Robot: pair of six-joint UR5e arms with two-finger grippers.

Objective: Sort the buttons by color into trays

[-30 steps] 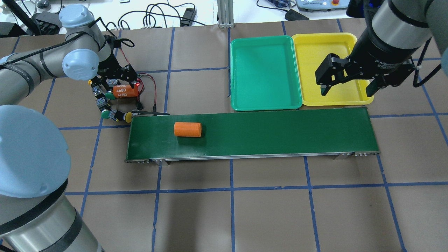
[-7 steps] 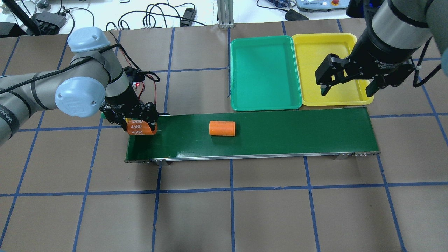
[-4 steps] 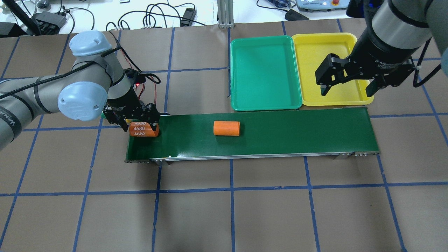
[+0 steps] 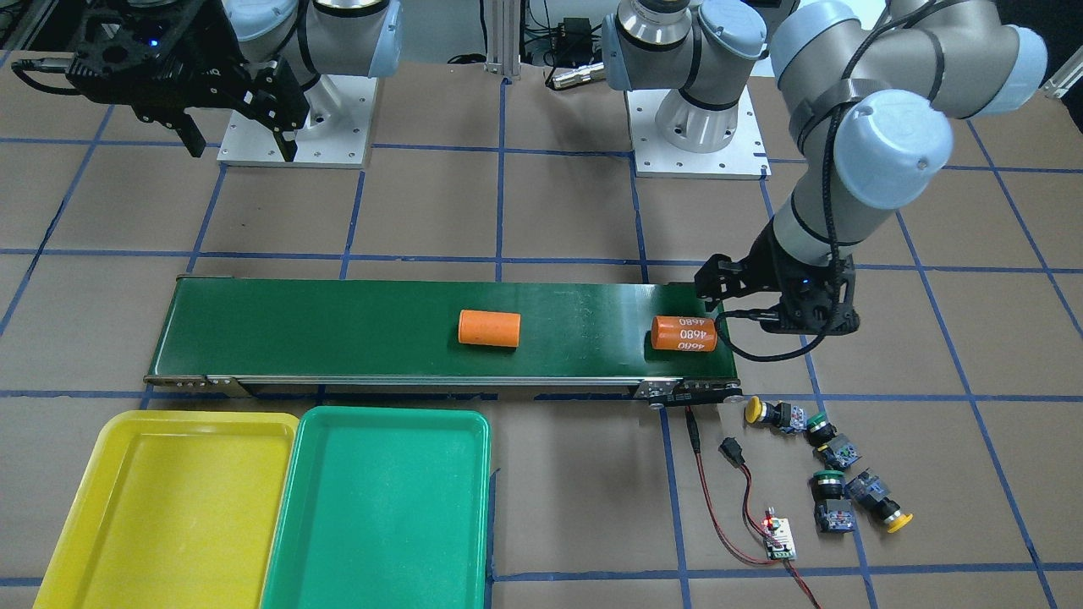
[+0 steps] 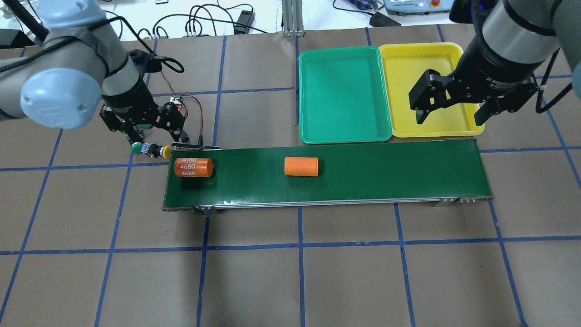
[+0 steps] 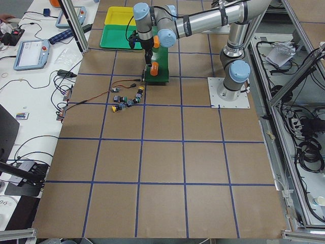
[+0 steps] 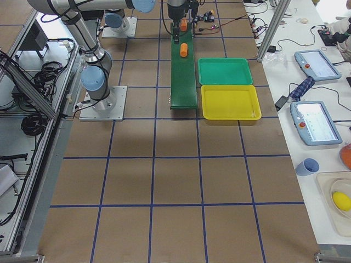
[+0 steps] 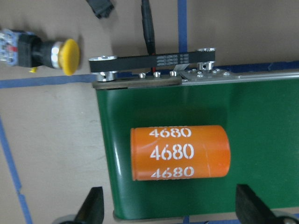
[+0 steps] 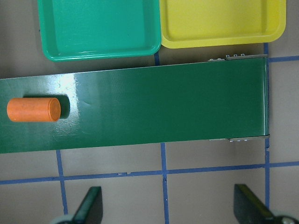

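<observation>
Light falls bright and even from above onto the brown worktop (image 5: 299, 281), leaving only short, soft shadows beside the orange cylinders (image 5: 301, 166). In the right wrist view the conveyor belt (image 9: 163, 107) carries a pale glare patch toward the left (the green tray (image 9: 98, 28) shines faintly too). In the left wrist view the dark fingers (image 8: 93, 207) look soft-edged. Both side views are small and coarse in detail.

I've got the 4680 cylinder (image 5: 193, 167) lying at the belt's (image 5: 386, 177) end, a plain cylinder (image 5: 301, 166) near its middle.
</observation>
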